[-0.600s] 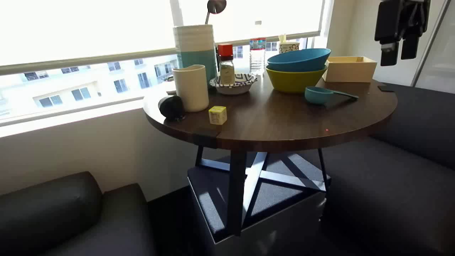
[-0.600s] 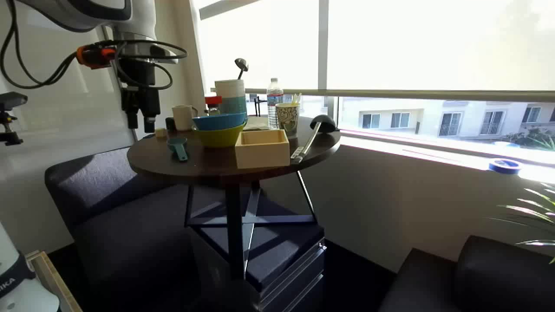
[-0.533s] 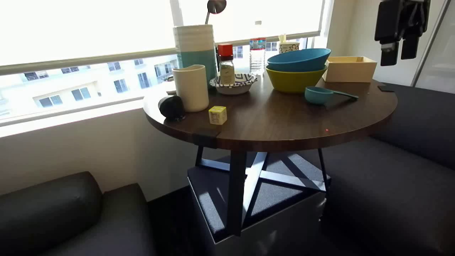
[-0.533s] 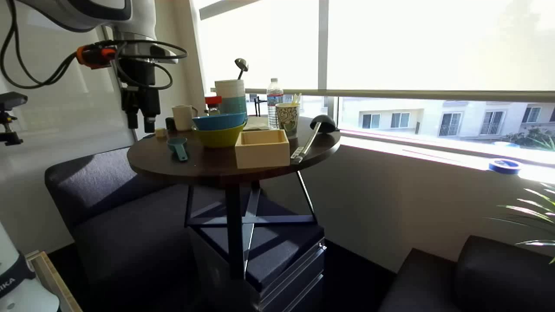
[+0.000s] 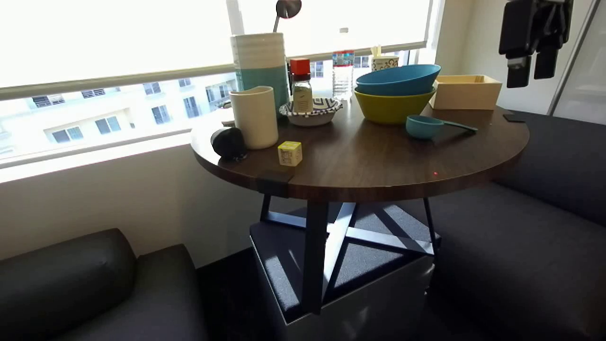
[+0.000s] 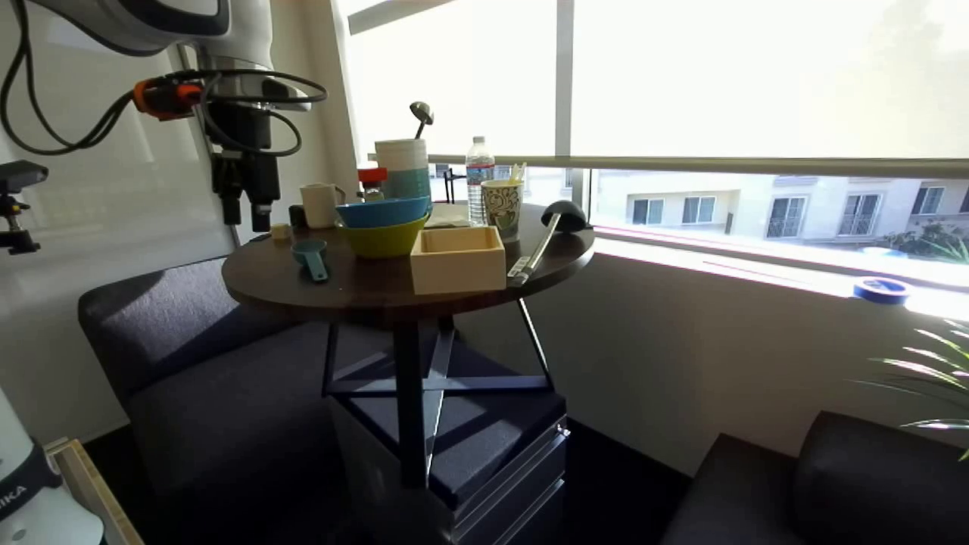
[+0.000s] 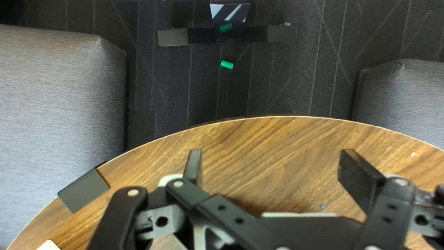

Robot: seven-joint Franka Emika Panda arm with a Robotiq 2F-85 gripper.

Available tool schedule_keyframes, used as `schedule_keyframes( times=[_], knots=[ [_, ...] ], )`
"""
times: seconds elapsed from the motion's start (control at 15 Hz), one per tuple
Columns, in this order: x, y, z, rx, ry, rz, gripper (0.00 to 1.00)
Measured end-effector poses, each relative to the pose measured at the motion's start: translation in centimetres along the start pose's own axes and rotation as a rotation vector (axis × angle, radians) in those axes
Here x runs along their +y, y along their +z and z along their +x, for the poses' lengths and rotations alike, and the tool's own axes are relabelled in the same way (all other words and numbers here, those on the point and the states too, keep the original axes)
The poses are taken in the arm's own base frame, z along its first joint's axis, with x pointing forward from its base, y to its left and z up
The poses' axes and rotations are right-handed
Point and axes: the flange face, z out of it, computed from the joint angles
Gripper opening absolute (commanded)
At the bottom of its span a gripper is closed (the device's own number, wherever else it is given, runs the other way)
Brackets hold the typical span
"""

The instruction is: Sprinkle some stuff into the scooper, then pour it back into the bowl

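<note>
The teal-blue scooper (image 5: 421, 128) rests on the round wooden table (image 5: 360, 163), its handle pointing away from its round cup; it also shows in an exterior view (image 6: 309, 248). The wide blue bowl (image 5: 400, 80) sits tilted on an olive-green bowl (image 5: 393, 108); it also shows in an exterior view (image 6: 384, 213). A red-capped shaker jar (image 5: 302, 90) stands at a patterned bowl (image 5: 311, 118). My gripper (image 6: 247, 218) hangs above table height, apart from everything. In the wrist view my gripper (image 7: 272, 166) is open with nothing between the fingers; scooper and bowl are out of view there.
A wooden box (image 6: 459, 265), a patterned cup (image 6: 501, 212), a water bottle (image 5: 343, 66) and a ladle (image 6: 545, 246) stand or lie behind the bowls. A white mug (image 5: 255, 118), a tall crock (image 5: 261, 66), a black object (image 5: 228, 143) and a yellow cube (image 5: 290, 153) are nearby.
</note>
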Motion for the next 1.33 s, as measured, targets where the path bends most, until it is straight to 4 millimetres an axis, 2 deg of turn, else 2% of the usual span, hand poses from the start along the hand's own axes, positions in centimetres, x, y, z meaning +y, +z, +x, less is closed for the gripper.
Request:
schedule_keyframes(
  times=[1.07, 1.2, 1.33],
  knots=[
    [-0.2, -0.1, 0.1, 0.013, -0.009, 0.003, 1.00],
    [-1.6, -1.0, 1.0, 0.103, -0.054, 0.006, 1.00],
    [-4.4, -1.9, 1.9, 0.201, -0.120, 0.009, 1.00]
  ],
)
